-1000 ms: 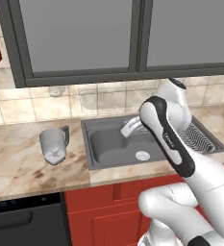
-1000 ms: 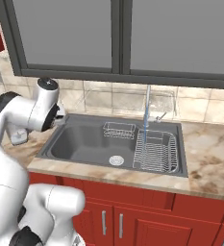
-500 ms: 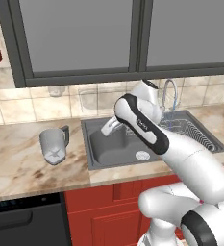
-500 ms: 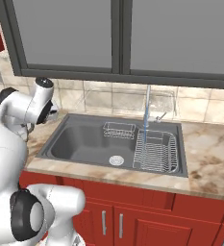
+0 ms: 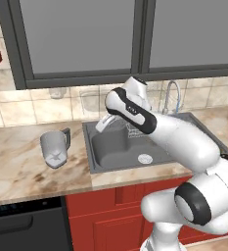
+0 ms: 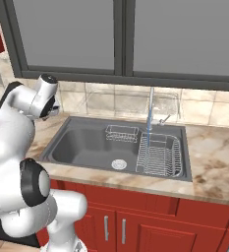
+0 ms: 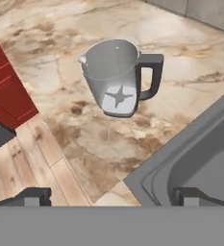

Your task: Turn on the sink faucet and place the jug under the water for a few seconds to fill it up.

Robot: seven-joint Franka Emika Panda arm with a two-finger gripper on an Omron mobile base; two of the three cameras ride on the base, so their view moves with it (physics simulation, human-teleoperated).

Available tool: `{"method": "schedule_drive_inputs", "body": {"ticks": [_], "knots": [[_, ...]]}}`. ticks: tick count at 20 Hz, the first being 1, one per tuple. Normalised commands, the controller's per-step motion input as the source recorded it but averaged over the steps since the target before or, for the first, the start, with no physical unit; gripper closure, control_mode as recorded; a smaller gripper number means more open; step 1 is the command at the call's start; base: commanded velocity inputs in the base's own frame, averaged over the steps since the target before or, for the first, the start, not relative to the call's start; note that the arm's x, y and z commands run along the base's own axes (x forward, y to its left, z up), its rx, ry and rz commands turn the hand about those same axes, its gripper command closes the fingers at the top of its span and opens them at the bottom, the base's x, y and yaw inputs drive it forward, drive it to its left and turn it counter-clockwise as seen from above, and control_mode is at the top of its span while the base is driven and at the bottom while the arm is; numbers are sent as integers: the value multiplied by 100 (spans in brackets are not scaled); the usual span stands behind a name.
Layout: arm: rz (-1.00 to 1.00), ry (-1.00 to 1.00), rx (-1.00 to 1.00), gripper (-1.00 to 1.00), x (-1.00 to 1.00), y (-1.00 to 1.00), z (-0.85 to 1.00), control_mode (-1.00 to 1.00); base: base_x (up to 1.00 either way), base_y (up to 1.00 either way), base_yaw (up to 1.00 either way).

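Within 1 second the arm had swung left off the sink toward the jug, which stood untouched on the counter, so a pickup seemed next. The hand view showed the gripper fingers apart; the right base view showed water falling from the faucet.

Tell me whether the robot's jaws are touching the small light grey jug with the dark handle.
Apart. The hand view shows the light grey jug standing alone on the marble counter, with bare counter between it and the gripper at the bottom.
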Motion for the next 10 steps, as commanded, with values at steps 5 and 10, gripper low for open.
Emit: {"method": "schedule_drive_inputs", "body": {"ticks": [5, 10], "knots": [[18, 1, 0, -100, 28, 36, -21, -100, 0, 0, 0], [21, 0, 0, -100, 33, 22, -31, -100, 0, 0, 0]]}}
